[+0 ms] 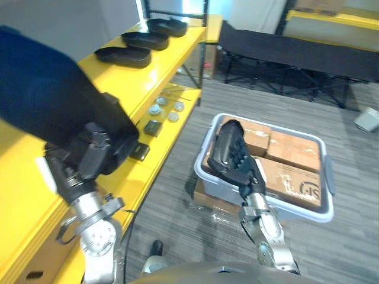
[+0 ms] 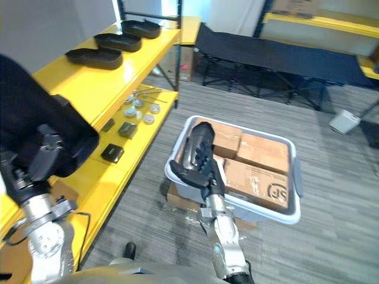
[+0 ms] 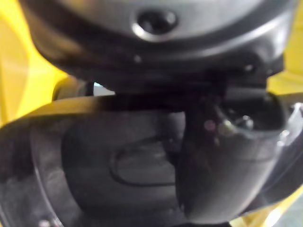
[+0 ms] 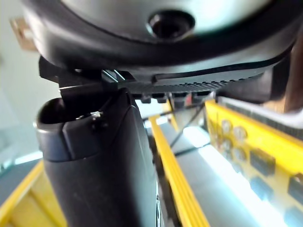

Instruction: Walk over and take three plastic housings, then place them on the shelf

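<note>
A: Counting along the top board of the yellow shelf (image 1: 130, 77), I get a row of three black housings (image 1: 145, 40) already lying there.

B: So the task's count looks met. Yet the left hand (image 1: 89, 155) has its fingers and thumb wrapped on another large dark housing (image 1: 53, 94), raised above the near end of that same board.

A: Yes. The left wrist view shows the thumb lying across its dark moulded shell. It is not yet set down.

B: And the right hand (image 1: 230, 152)?

A: Its fingers are straight with nothing in them. It hovers over the grey tub (image 1: 284, 208) of cardboard boxes (image 1: 293, 151) on the floor beside the shelf.

B: Any housings left in the tub?

A: Boxes are what I can make out there. What lies under the hand I cannot tell.

B: Then I judge it nearly done. The walking and picking look finished. What remains is laying the held housing on the bare yellow board nearer than the row, then letting go.

A: The lower board carries small parts (image 1: 166, 109), so the top is the likelier spot.
</note>
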You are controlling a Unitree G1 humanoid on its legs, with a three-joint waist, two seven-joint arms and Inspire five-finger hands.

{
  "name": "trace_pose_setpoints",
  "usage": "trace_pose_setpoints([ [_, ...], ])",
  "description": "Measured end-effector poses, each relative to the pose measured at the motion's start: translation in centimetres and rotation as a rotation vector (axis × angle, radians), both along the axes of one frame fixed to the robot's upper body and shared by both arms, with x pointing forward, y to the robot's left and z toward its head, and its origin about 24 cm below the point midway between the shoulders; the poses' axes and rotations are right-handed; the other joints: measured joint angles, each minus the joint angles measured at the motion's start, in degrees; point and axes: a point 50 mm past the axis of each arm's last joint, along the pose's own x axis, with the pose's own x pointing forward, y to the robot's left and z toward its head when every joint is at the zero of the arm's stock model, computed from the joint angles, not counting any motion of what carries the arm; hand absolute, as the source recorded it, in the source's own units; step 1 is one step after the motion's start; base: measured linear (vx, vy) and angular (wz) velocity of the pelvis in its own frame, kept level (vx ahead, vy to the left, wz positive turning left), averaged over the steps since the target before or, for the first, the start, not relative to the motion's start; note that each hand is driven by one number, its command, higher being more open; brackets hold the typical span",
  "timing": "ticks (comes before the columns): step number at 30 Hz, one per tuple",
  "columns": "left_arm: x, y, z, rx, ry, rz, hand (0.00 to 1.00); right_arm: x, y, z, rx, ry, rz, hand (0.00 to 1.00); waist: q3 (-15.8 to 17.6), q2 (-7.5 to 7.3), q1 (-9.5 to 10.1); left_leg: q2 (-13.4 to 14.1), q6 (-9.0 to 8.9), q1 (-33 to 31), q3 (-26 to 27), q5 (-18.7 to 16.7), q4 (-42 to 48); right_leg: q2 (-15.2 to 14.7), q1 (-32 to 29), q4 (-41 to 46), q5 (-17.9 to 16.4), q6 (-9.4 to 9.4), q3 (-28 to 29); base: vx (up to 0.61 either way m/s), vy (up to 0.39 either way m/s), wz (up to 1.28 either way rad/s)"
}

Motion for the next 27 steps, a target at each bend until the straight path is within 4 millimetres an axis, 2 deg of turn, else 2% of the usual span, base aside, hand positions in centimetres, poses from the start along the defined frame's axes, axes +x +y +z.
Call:
trace_pose_setpoints([
  [2, -1.2, 1.0, -0.2, -0.008, 0.005, 0.052, 0.0, 0.9, 0.9, 0.8, -0.004, -0.041, 0.061, 1.0, 0.1, -0.19, 1.74, -0.1, -0.05, 0.1, -0.6, 0.1, 0.3, -0.1, 0.3, 0.7, -0.1, -0.11, -0.6, 0.04, -0.024, 0.17],
  [3, -1.6, 1.3, -0.2, -0.008, 0.014, 0.058, 0.0, 1.3, 1.2, 1.2, -0.004, -0.062, 0.085, 1.0, 0.5, -0.4, 2.01, -0.3, 0.0, -0.1, -1.2, -0.3, 1.2, -0.2, 1.2, 0.8, -0.1, -0.18, -1.5, 0.03, -0.023, 0.23],
  [5, -1.7, 1.3, -0.3, -0.014, 0.017, 0.025, 0.0, 1.5, 1.2, 1.5, -0.006, -0.079, 0.104, 1.0, 0.7, -0.83, 1.94, -0.6, 0.21, -0.5, -1.3, -0.4, 1.9, -0.3, 2.5, 0.7, -0.2, -0.33, -4.0, 0.0, -0.028, 0.45],
  [7, -1.1, 0.8, -0.2, -0.003, 0.009, -0.043, 0.0, 1.5, 0.8, 1.6, -0.008, -0.085, 0.089, 1.0, 1.0, -1.45, 1.21, -1.8, 1.42, -3.8, -0.9, 0.5, 3.7, -0.8, 3.3, 0.8, -1.1, -0.08, -8.1, -0.02, -0.008, 0.82],
  [8, -0.4, 0.0, 0.0, 0.008, -0.007, -0.116, 0.0, 1.6, 0.1, 1.6, -0.012, -0.085, 0.059, 1.0, 1.8, -1.63, 0.74, -2.4, 2.43, -5.6, 0.0, 1.4, 4.3, -1.2, 3.4, 1.2, -1.8, 0.63, -10.2, -0.06, 0.036, 0.94],
  [10, 0.3, -1.1, 0.1, 0.013, -0.02, -0.215, 0.0, 1.4, -0.9, 1.3, -0.028, -0.072, 0.022, 1.0, 3.7, -0.41, 0.78, -3.2, 2.93, -6.1, -1.0, 2.7, 3.4, -1.7, 3.8, 2.7, -3.0, -0.04, -11.4, -0.09, 0.062, 0.71],
  [12, 0.3, -1.3, 0.2, 0.019, -0.019, -0.24, 0.0, 1.2, -1.1, 1.2, -0.054, -0.069, 0.02, 1.0, 4.0, 0.01, 0.64, -3.6, 3.35, -6.1, -1.2, 3.0, 3.0, -2.5, 3.6, 4.8, -4.5, 0.15, -11.5, -0.07, 0.047, 0.36],
  [13, 0.4, -1.5, 0.2, 0.018, -0.027, -0.267, 0.0, 1.1, -1.1, 1.1, -0.063, -0.065, 0.021, 1.0, 4.2, 0.34, 0.02, -4.0, 3.76, -6.1, -1.4, 3.4, 2.7, -3.3, 3.1, 7.6, -6.7, -0.69, -11.2, -0.1, 0.013, 0.57],
  [14, 0.6, -1.6, 0.3, 0.011, -0.046, -0.318, 0.0, 0.6, -1.3, 0.9, -0.057, -0.06, 0.009, 1.0, 4.3, 0.39, -0.53, -4.7, 4.25, -6.3, -2.8, 3.7, 2.6, -2.9, 1.9, 10.2, -10.1, -1.98, -7.3, -0.11, -0.014, 0.66],
  [15, 0.7, -1.7, 0.4, 0.008, -0.055, -0.344, 0.0, 0.4, -1.4, 0.8, -0.055, -0.057, 0.0, 1.0, 4.4, 0.33, -0.86, -5.1, 4.48, -6.4, -3.4, 3.9, 2.6, -2.7, 1.5, 11.5, -11.6, -2.42, -4.9, -0.09, -0.063, 0.79],
  [16, 0.7, -1.9, 0.5, 0.027, -0.062, -0.381, 0.0, -0.2, -1.8, 0.6, -0.05, -0.048, -0.021, 1.0, 4.4, 0.18, -1.5, -6.0, 4.33, -6.4, -4.8, 4.5, 2.3, -2.6, 0.9, 13.2, -13.4, -3.62, -2.4, -0.05, -0.065, 0.71],
  [17, 0.7, -2.2, 0.7, 0.045, -0.08, -0.411, 0.0, -0.4, -2.0, 0.7, -0.048, -0.054, -0.032, 1.0, 4.4, 0.12, -1.57, -6.5, 4.01, -6.4, -5.6, 5.7, 1.5, -2.6, 0.7, 13.8, -13.9, -3.95, -0.9, -0.03, -0.059, 0.64],
  [20, 1.3, -3.1, 1.3, 0.067, -0.12, -0.475, 0.0, -0.1, -2.6, 1.2, -0.052, -0.082, -0.047, 1.0, 4.5, 0.35, -1.81, -7.1, 4.33, -6.9, -5.7, 7.8, 0.1, -2.5, 0.7, 14.3, -13.6, -3.08, -0.2, -0.02, -0.02, 0.46],
  [24, 1.4, -3.1, 1.4, 0.076, -0.123, -0.483, 0.0, 0.8, -1.9, 2.2, -0.053, -0.136, 0.014, 1.0, 4.6, 0.47, -1.67, -6.9, 4.43, -7.0, -4.7, 8.1, 0.1, -2.2, 0.8, 12.7, -13.1, -1.4, 0.3, -0.06, -0.01, -0.06],
  [27, 1.4, -3.2, 1.4, 0.081, -0.121, -0.491, 0.0, 0.7, -1.4, 2.3, -0.05, -0.142, 0.043, 1.0, 4.6, 0.53, -1.46, -7.0, 4.92, -7.2, -4.4, 7.9, 0.0, -2.4, 0.9, 12.5, -13.5, -0.34, 0.1, -0.08, 0.007, 0.03],
])
